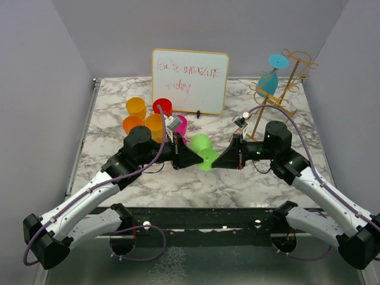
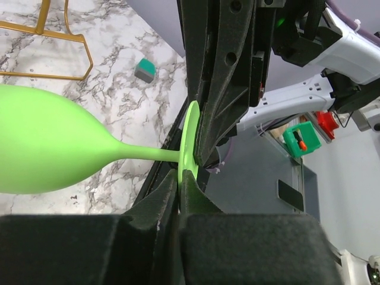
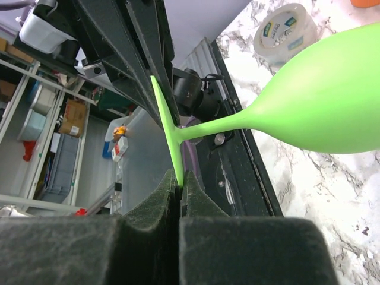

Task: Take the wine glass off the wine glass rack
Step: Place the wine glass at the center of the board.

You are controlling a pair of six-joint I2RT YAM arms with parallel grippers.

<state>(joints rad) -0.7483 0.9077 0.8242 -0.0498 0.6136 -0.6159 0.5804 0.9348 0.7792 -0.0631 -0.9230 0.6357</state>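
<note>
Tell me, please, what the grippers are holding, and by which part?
The green wine glass, by its flat foot: the left gripper and the right gripper each pinch the foot's rim, on opposite edges.

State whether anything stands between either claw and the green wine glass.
Nothing visible does. The left claw and the right claw each pinch the foot rim of the green wine glass directly, from opposite sides.

left arm (image 1: 83, 205) and right arm (image 1: 326, 193) in glossy white shells, round black joints (image 1: 139, 138) behind each pincer, left pincer (image 1: 198, 159) and right pincer (image 1: 215, 162) black wedges, matte black fingers (image 3: 148, 208), white camera boxes (image 1: 173, 123) just behind, thin purple cables (image 1: 145, 168) running rearward
</note>
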